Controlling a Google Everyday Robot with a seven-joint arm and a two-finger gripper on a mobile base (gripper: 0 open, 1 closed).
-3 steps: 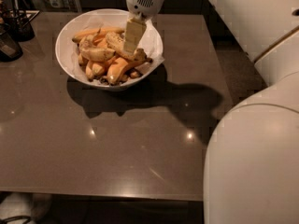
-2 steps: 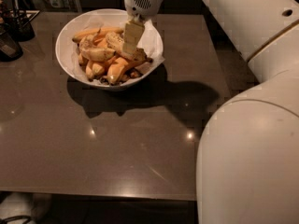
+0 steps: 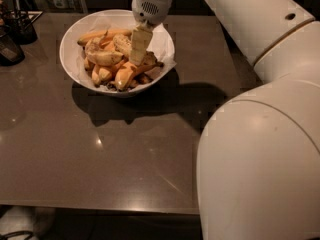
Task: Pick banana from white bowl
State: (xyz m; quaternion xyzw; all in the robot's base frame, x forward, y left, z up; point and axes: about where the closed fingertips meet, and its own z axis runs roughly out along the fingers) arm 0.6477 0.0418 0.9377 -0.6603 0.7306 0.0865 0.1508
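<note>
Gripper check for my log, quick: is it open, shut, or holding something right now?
Gripper: down in the bowl; open or shut cannot be told.

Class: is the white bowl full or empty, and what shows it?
Full: the white bowl holds a heap of bananas piled across its middle. The gripper hangs over the heap, its tip down among them.

Glossy brown table [image 3: 115,154] under the gripper [image 3: 138,56], black containers [image 3: 19,28] far left
</note>
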